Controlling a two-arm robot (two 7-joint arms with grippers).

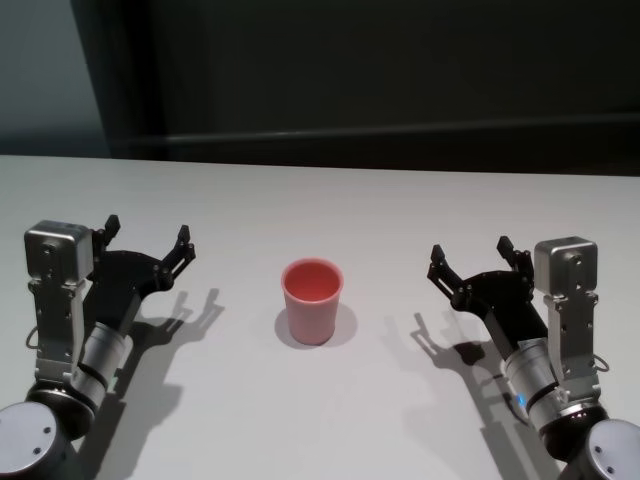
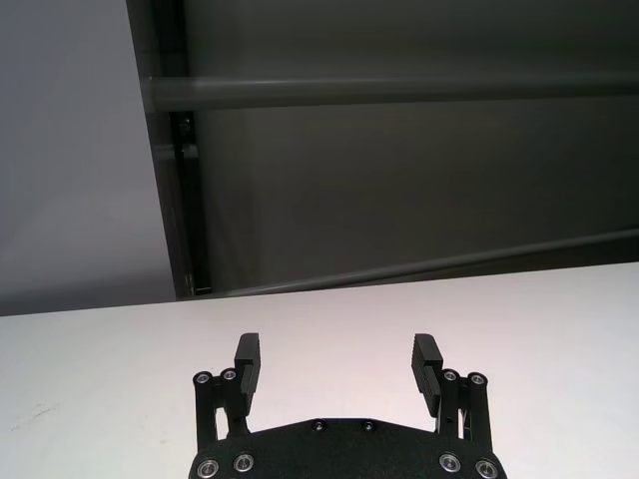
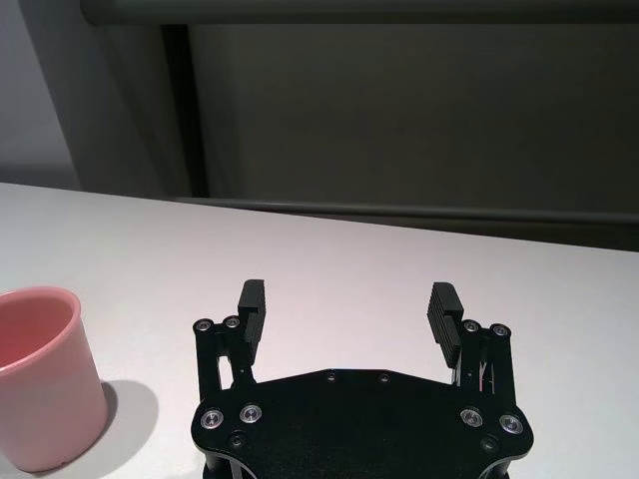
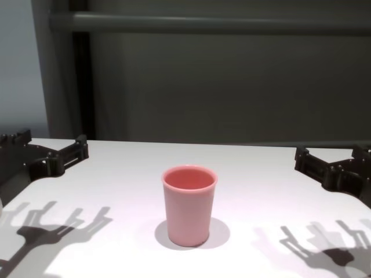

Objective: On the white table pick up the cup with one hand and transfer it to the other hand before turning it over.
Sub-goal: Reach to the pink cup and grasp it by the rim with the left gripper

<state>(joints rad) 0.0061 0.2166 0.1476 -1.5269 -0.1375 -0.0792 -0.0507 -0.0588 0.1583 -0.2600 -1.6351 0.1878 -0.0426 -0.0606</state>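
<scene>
Left gripper: near left of the table, raised above the surface, fingers spread wide and holding nothing. I judge it parked, ready to receive or reach.
Right gripper: near right, mirroring the left, also raised, fingers spread wide and empty.
Cup: a plain pink plastic tumbler, upright with its open rim up, standing on the table midway between my two grippers and well apart from both. I judge this central spot lets either arm make the first pick; nothing is grasped yet.
White table: a matte, plain white top; the grippers and the cup cast soft shadows on it.
Room beyond: past the far table edge, a dark wall with a horizontal rail, and a paler panel at far left.
</scene>
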